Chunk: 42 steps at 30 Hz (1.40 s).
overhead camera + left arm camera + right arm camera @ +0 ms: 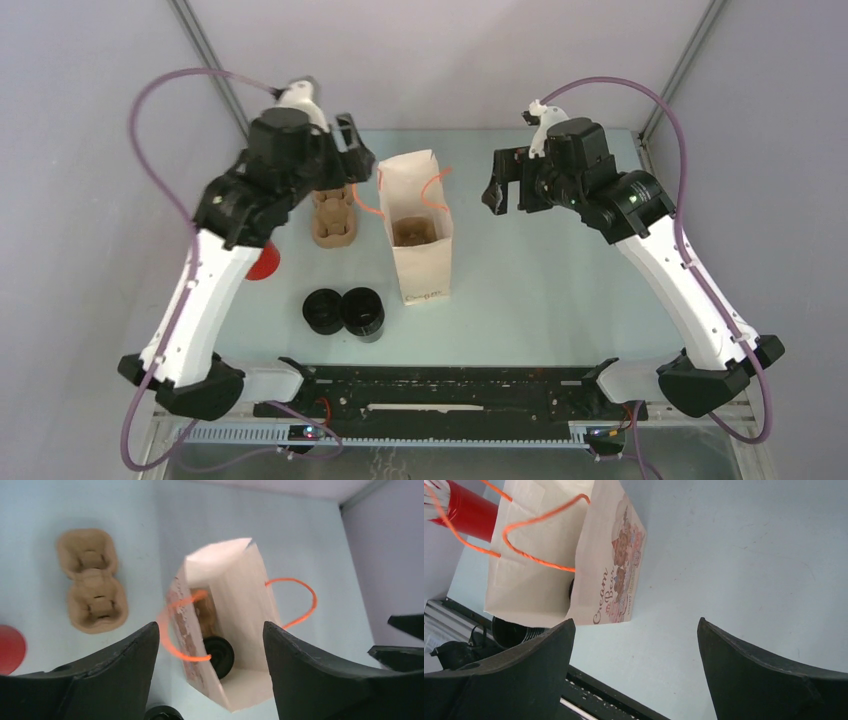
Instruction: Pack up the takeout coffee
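Observation:
One takeout coffee [219,655], a black cup with a round lid, lies inside the open white paper bag [235,605] with orange handles. My left gripper [210,626] hangs open above the bag's mouth, with nothing between its fingers. Two more black cups [322,310] [363,312] stand side by side on the table in front of the bag [418,225]. My right gripper [635,622] is open and empty to the right of the bag [549,565], over bare table. In the top view the left gripper [358,150] is at the bag's rear left and the right gripper [500,185] at its right.
A brown moulded-pulp cup carrier [333,215] sits left of the bag. A red cup [263,262] with white sticks stands further left, partly under my left arm. A black rail [450,385] runs along the near edge.

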Each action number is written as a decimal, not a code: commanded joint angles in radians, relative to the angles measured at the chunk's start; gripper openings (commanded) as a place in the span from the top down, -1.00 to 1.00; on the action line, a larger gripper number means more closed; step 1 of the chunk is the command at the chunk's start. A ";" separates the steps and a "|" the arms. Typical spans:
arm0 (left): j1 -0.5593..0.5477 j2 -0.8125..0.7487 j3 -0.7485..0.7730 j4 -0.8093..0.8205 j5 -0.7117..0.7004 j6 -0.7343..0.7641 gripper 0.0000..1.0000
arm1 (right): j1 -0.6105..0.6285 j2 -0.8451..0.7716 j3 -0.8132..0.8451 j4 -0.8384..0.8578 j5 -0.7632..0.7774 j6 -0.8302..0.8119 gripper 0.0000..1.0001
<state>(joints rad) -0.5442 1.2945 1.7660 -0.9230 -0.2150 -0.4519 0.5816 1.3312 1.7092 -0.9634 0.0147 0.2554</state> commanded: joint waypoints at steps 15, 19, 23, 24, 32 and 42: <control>0.463 0.053 0.039 -0.470 -0.219 -0.188 -0.33 | -0.133 -0.116 -0.142 0.106 -0.110 -0.131 -0.99; 0.594 0.082 -0.009 -0.376 -0.197 -0.213 -0.18 | -0.151 -0.140 -0.181 0.129 -0.136 -0.133 -0.99; 0.723 0.137 0.005 -0.359 -0.186 -0.294 -0.25 | -0.186 -0.160 -0.207 0.141 -0.142 -0.129 -0.99; 0.754 0.139 0.003 -0.345 -0.180 -0.303 -0.26 | -0.192 -0.165 -0.212 0.142 -0.143 -0.127 -0.99; 0.855 0.183 -0.085 -0.136 -0.205 -0.119 0.24 | -0.225 -0.196 -0.253 0.162 -0.160 -0.118 -0.99; 0.862 0.188 -0.251 0.045 -0.133 0.205 0.17 | -0.255 -0.238 -0.304 0.181 -0.151 -0.131 -0.99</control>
<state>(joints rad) 0.3054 1.5005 1.5665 -0.9844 -0.3664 -0.3954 0.3378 1.1198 1.4109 -0.8253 -0.1341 0.1417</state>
